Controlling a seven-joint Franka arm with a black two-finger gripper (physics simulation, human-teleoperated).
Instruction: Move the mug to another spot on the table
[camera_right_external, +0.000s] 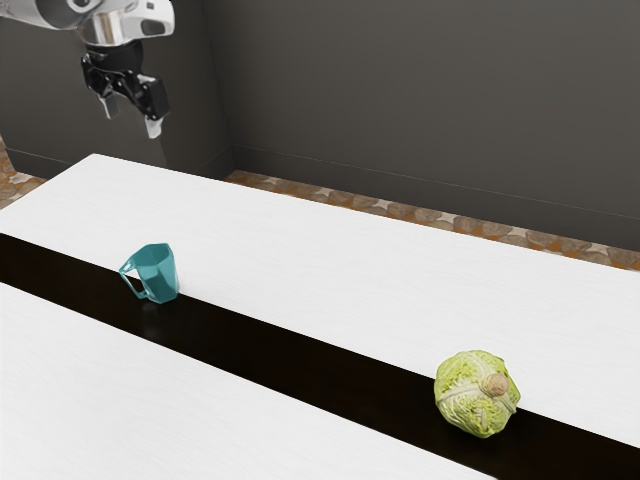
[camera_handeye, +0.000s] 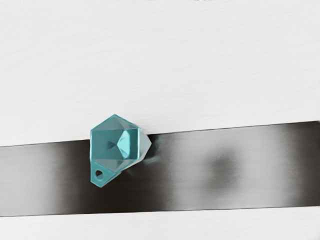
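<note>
The gripper (camera_right_external: 130, 118) hung high above the table (camera_right_external: 330, 250), at the exterior view's upper left, well apart from everything on it. Fingers were spread open, moderately wide, with nothing between them. No contact with anything.

The mug (camera_right_external: 152, 272), teal and faceted, stood upright on the dark strip (camera_right_external: 300, 360) that ran across the white table, at the strip's far edge. Its handle (camera_right_external: 133, 280) pointed toward the exterior view's left. In the wrist view the mug (camera_handeye: 116, 147) sat below the hand, mouth up, straddling the line between strip and white top, handle (camera_handeye: 100, 175) lying over the strip. A cabbage (camera_right_external: 477, 393) sat on the same strip, well off toward the exterior view's right, not in the way.

Step, as I read it: approach, before any grasp. Mug not yet touched, task not started in effect.

Next move would call for a long descent over the mug, fingers kept open, then closing across the rim or wall rather than the thin handle. The angled facets looked like they could slip, so a square grip seemed needed. Plenty of white table nearby for a drop spot.
</note>
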